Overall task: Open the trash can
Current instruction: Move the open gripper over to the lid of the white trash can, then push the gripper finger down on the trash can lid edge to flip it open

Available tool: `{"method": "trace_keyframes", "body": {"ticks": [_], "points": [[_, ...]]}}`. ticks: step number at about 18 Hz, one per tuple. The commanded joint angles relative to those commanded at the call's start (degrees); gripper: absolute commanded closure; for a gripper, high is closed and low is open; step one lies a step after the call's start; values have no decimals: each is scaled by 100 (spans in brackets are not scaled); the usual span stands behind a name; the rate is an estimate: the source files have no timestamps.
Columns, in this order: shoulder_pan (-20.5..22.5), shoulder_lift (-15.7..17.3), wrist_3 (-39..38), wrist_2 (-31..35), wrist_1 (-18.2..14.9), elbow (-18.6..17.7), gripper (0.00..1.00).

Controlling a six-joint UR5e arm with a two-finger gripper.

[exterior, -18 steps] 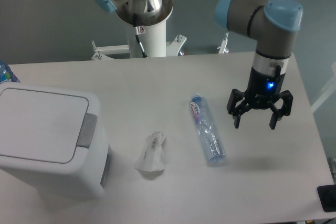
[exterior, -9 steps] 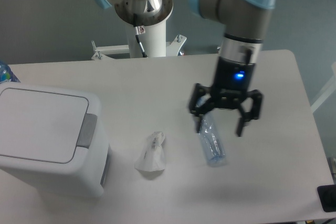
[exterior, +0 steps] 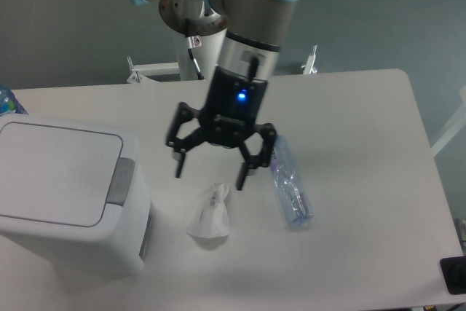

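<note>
The gripper (exterior: 211,174) is hanging above the table (exterior: 349,114) with its jaws spread wide and nothing between them. The bin (exterior: 65,194) is sitting well to the left of the jaws, its lid (exterior: 54,172) lying flat and closed, the grey button strip (exterior: 121,180) facing the jaws. A crumpled tissue (exterior: 210,213) is lying just below the jaws. A plastic bottle (exterior: 290,187) is lying just right of them.
</note>
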Motion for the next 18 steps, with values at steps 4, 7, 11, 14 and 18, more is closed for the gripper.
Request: {"method": "trace_keyframes", "body": {"ticks": [4,7,11,14,18], "points": [[-237,-35,-18,26,0,-44,0],[-326,-35,9,53,0,-158,0],[-334,-87,35,62,18,-220,0],[-396,-166,35,70,26,-220,0],[-457,-220,35,88,35,-211,0]]}}
